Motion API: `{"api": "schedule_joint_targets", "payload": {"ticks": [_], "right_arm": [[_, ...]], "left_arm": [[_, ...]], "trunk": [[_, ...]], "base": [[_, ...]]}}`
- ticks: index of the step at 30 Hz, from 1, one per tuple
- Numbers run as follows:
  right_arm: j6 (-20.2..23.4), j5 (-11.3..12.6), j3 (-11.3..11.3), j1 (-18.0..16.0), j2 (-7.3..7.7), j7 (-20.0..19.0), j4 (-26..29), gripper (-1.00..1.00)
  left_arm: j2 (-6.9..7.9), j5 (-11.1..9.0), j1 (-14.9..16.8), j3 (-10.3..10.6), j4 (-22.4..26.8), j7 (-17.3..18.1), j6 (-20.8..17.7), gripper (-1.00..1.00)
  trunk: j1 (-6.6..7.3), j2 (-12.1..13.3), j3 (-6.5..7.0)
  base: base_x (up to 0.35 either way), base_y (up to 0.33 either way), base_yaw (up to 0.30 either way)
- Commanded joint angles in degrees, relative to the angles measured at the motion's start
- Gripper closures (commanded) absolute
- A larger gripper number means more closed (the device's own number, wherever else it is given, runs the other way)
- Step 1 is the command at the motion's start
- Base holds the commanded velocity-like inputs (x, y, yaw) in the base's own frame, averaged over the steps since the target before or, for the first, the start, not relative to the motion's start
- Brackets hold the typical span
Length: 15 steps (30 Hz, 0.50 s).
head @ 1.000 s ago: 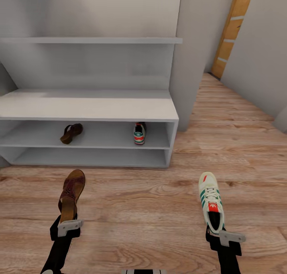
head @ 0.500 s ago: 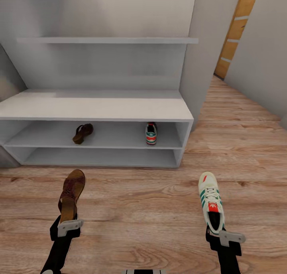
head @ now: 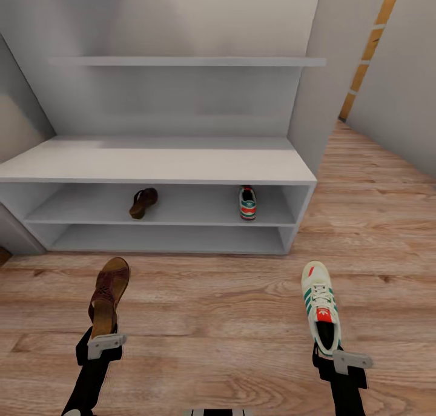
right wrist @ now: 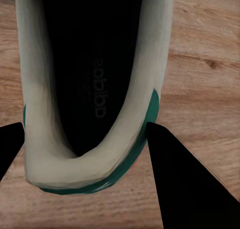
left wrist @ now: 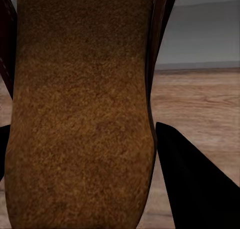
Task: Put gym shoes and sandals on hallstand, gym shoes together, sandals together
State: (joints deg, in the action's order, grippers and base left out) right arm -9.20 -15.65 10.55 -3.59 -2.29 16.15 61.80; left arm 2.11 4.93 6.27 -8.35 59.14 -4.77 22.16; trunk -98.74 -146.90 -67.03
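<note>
My left gripper (head: 102, 338) is shut on the heel of a maroon-brown sandal (head: 109, 293), held above the corridor floor (head: 212, 319); its tan footbed (left wrist: 80, 114) runs between the dark fingers (left wrist: 195, 184). My right gripper (head: 330, 350) is shut on the heel of a cream gym shoe (head: 321, 306) with green stripes; the shoe's heel opening (right wrist: 90, 89) sits between the fingers (right wrist: 190, 184). Ahead stands the pale-grey hallstand (head: 163, 161). On its upper open shelf lie the other sandal (head: 143, 202) toward the left and the other gym shoe (head: 247, 202) toward the right, well apart.
A floating shelf (head: 181, 61) hangs on the back panel above the flat top. A grey wall pillar (head: 330, 71) rises at the hallstand's right end. Beyond it the plank floor runs back to an orange wooden door (head: 370, 46). A grey wall (head: 412, 95) lines the right side.
The whole picture has shifted: the hallstand now sits further right in view, so the camera has moved. Both grippers keep their hold on the sandal and the gym shoe.
</note>
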Motion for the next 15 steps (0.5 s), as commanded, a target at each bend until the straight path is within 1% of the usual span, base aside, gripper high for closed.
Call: {"api": "schedule_joint_targets", "payload": {"ticks": [1,15], "right_arm": [[0.0,0.0,0.0,0.0,0.00,0.0,0.0,1.00],[0.0,0.0,0.0,0.0,0.00,0.0,0.0,1.00]], "left_arm": [[0.00,0.1,0.0,0.0,0.0,0.0,0.0,1.00],[0.00,0.2,0.0,0.0,0.0,-0.1,0.0,1.00]], "trunk": [[0.00,0.0,0.00],[0.00,0.0,0.00]], "base": [[0.000,0.280,0.000],[0.000,0.280,0.000]]}}
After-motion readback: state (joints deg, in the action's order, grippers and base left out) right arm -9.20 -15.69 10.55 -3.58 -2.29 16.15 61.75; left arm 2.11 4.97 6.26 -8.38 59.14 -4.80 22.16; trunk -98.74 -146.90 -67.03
